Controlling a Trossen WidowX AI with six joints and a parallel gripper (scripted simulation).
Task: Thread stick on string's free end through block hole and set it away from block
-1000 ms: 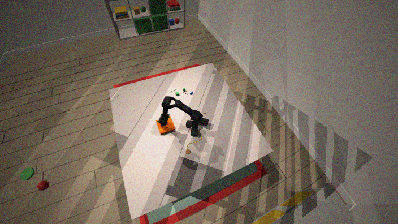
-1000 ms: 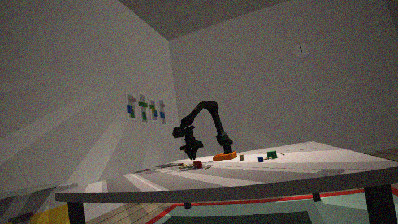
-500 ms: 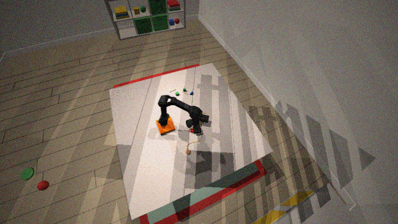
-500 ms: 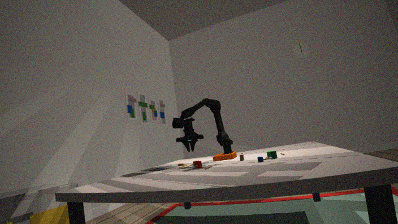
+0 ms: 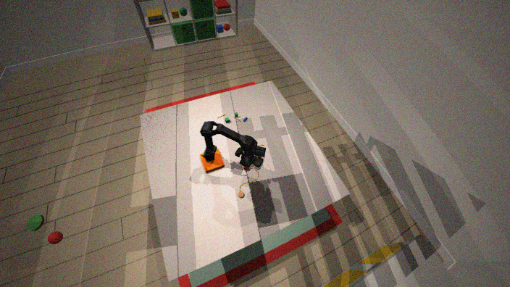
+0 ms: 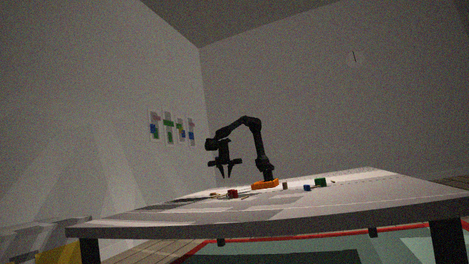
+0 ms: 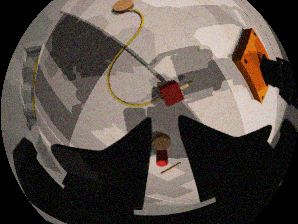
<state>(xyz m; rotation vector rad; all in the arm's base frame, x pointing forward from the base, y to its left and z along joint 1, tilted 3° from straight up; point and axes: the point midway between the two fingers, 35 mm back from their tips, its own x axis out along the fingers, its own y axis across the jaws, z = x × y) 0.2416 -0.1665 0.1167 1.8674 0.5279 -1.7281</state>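
Note:
My gripper (image 6: 226, 177) (image 7: 165, 120) is open and empty, with its fingers partly apart, above the table. The red block (image 5: 245, 167) (image 6: 232, 193) (image 7: 171, 93) stands on the table below it. In the wrist view the stick (image 7: 186, 85) sits in the block; its pale end shows on the side towards the orange base, and a short part seems to show on the string side. The yellow string (image 5: 258, 175) (image 7: 109, 75) curves from that side to the round wooden button (image 5: 241, 194) (image 6: 213, 194) (image 7: 123, 6). The middle of the stick is hidden in the block.
A red cylinder (image 7: 161, 158) with a brown end and a loose stick (image 7: 170, 167) lie beyond the fingertips. Green blocks (image 5: 227, 119) (image 6: 320, 182), a blue piece (image 5: 245, 119) (image 6: 306, 187) and another stick (image 5: 221, 116) are farther off. The orange base (image 5: 212, 161) (image 6: 264, 184) (image 7: 252, 65) carries the arm.

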